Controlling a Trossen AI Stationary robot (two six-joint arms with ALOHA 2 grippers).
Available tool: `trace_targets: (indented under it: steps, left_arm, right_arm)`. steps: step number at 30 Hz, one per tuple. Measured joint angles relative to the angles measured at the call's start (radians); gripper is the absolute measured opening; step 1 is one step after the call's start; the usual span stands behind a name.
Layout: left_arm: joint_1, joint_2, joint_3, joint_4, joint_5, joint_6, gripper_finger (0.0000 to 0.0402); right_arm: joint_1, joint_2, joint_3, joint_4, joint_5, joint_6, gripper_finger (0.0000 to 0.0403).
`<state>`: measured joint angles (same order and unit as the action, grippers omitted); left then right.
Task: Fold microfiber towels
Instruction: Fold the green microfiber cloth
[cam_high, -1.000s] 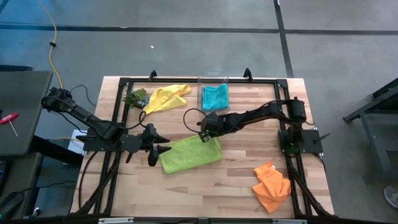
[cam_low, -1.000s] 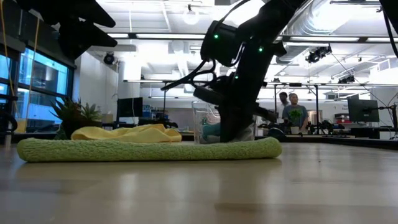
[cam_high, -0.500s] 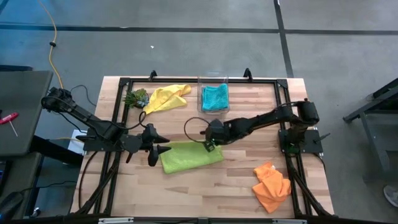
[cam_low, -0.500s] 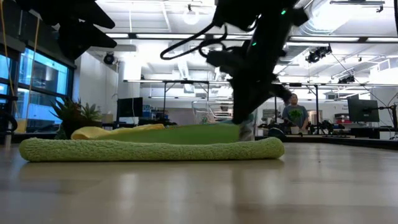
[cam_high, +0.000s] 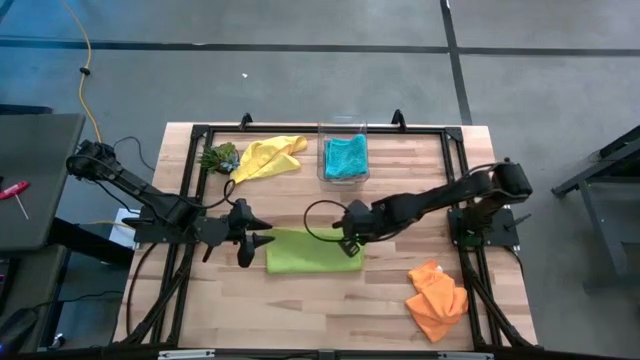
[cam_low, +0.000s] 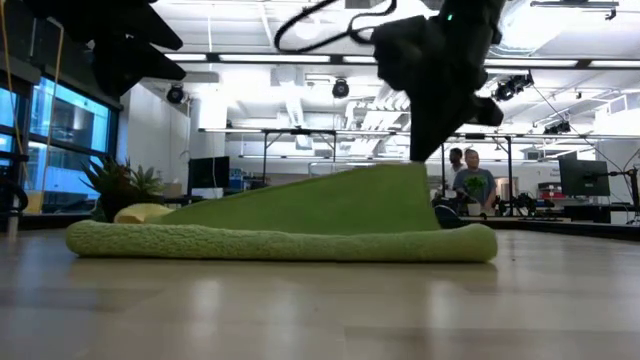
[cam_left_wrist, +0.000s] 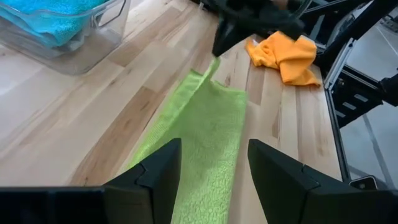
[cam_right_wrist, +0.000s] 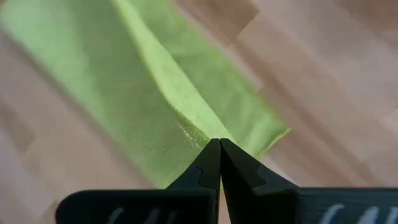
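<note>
Fold in progress: the lime green microfiber towel (cam_high: 312, 252) lies at centre frame, one corner lifted by the right gripper (cam_high: 350, 233), pinched shut on it. The corner should travel low across to the opposite edge before release. The left gripper (cam_high: 262, 233) waits open at centre left.

Count: four towels visible, namely lime, yellow (cam_high: 266, 156), teal (cam_high: 345, 156) and orange (cam_high: 437, 299); one clear plastic box (cam_high: 343, 129); one leafy clump (cam_high: 218, 157).

We see bare table (cam_high: 300, 300) along the near edge, open for passage. The green towel (cam_high: 310, 255) fills the middle, the right gripper (cam_high: 350, 238) pinching its lifted edge, the left gripper (cam_high: 262, 229) just beside it.
</note>
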<state>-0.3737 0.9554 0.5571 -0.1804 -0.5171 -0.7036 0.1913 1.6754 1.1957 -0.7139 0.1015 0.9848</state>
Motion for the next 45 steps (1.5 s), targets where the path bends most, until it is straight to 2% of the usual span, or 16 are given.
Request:
trace_targets:
  steps: [4,8,12,16,20,31,36,45]
  left_arm:
    - [0.0,0.0,0.0,-0.013,0.0,0.0,0.0177]
    - [0.0,0.0,0.0,-0.038,0.001,0.0,0.0177]
    - [0.0,0.0,0.0,-0.068,0.001,0.0,0.0177]
    - [0.001,0.0,0.0,-0.068,0.001,0.0,0.0177]
    - [0.001,0.0,0.0,-0.063,0.002,0.0,0.0177]
    - [0.001,0.0,0.0,-0.062,0.003,0.0,0.0177]
    - [0.001,0.0,0.0,-0.062,0.003,0.0,0.0177]
    - [0.006,0.017,0.0,-0.08,0.01,0.025,0.0177]
  right_arm:
    - [0.006,-0.034,0.0,0.003,-0.046,-0.017,0.0]
    - [0.019,-0.058,0.0,0.007,-0.142,-0.049,0.0]
    - [0.047,-0.063,0.0,-0.038,-0.177,-0.034,0.0]
    - [0.054,-0.056,0.0,-0.092,-0.109,0.001,0.0]
    - [0.035,-0.055,0.0,-0.067,-0.079,-0.002,0.0]
    - [0.017,0.042,0.001,-0.088,-0.155,0.005,0.0]
    - [-0.001,0.053,0.001,-0.082,-0.073,0.005,0.0]
    - [-0.035,0.053,0.001,-0.063,-0.034,-0.028,0.0]
